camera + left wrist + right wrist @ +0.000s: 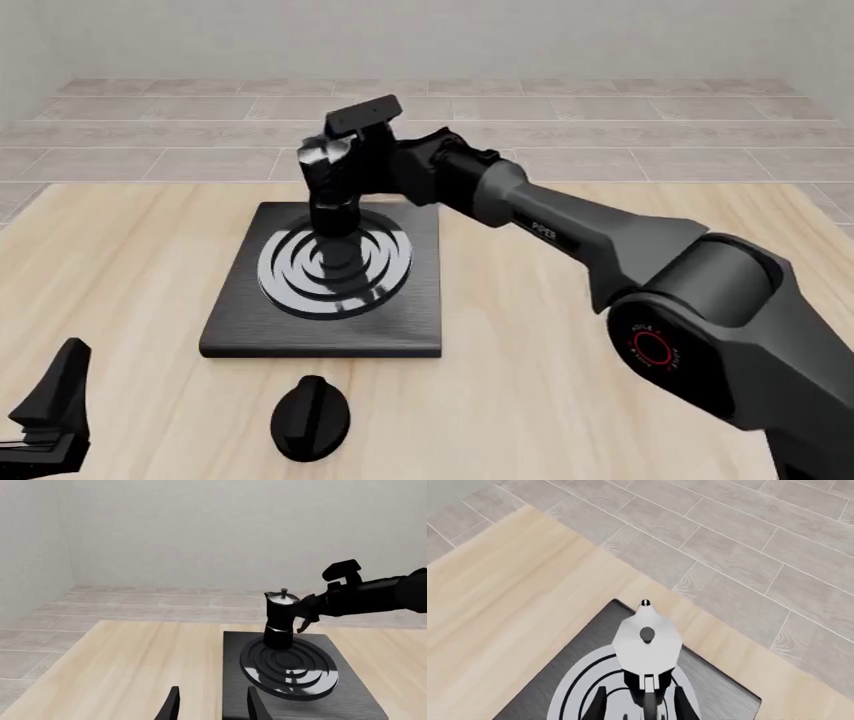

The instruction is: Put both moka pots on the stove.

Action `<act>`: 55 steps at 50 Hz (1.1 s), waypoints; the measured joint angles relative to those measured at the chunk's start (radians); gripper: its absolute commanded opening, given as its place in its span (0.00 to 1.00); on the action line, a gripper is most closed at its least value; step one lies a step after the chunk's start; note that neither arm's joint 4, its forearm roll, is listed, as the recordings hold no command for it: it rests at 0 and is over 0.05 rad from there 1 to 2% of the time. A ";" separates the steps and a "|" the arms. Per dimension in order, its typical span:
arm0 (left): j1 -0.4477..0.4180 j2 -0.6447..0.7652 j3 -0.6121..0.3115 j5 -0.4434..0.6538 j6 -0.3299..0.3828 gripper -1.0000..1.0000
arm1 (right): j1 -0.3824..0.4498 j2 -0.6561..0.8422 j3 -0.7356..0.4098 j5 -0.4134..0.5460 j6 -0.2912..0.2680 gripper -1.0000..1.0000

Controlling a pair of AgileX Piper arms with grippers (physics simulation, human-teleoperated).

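One moka pot (331, 195) stands upright on the silver rings of the stove (414, 300), towards the slab's far side. It is glossy black with a silvery lid (647, 642) and a top knob. My right gripper (640, 707) is open, its fingers either side of the pot's handle with gaps showing. From the left wrist view the pot (280, 620) rests on the stove (347, 690) with the right gripper (303, 617) at its handle. My left gripper (212, 707) is open and empty, low at the table's near left corner (54, 400).
A flat black oval knob (310, 420) lies on the wooden table (134, 250) just in front of the stove. The right arm (574, 235) stretches diagonally over the table's right half. Tiled floor lies beyond the far table edge.
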 measured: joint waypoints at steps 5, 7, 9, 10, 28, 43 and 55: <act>-0.002 0.000 0.001 0.001 0.002 1.00 | -0.001 -0.038 0.025 0.002 -0.008 1.00; -0.003 0.000 0.001 0.001 0.002 1.00 | -0.001 -0.055 0.037 0.003 -0.011 1.00; -0.004 0.000 0.000 0.002 0.003 1.00 | 0.000 -0.073 0.050 0.003 -0.014 1.00; -0.004 0.000 0.000 0.002 0.003 1.00 | 0.000 -0.082 0.058 0.003 -0.015 1.00; -0.006 0.000 0.005 -0.005 0.005 1.00 | 0.033 -0.413 0.408 -0.083 0.000 1.00; -0.006 0.000 0.008 -0.010 0.005 1.00 | 0.045 -0.772 0.784 -0.193 0.017 1.00; -0.008 0.000 0.010 -0.009 0.007 1.00 | 0.014 -1.028 1.036 -0.246 0.012 1.00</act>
